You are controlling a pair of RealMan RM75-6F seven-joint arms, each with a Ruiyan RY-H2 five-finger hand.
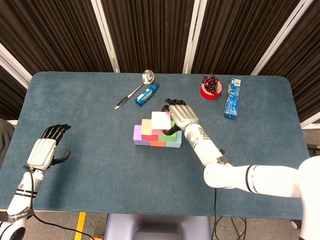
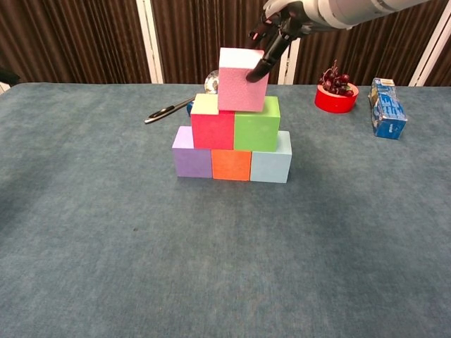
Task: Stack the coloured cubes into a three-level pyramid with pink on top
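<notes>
- Pink, the foam cube sat on the second level, over the seam between the red foam cube and the green foam cube, apparently touching both.
- The right hand reached in from the cube's right and front, its dark fingers pinching the cube's upper right edge.
- Release looked to turn on that seat: the cube appeared roughly level and square to the row.
- The left hand, fingers spread and holding nothing, lay well apart at the blue cloth-covered table's left edge.
</notes>
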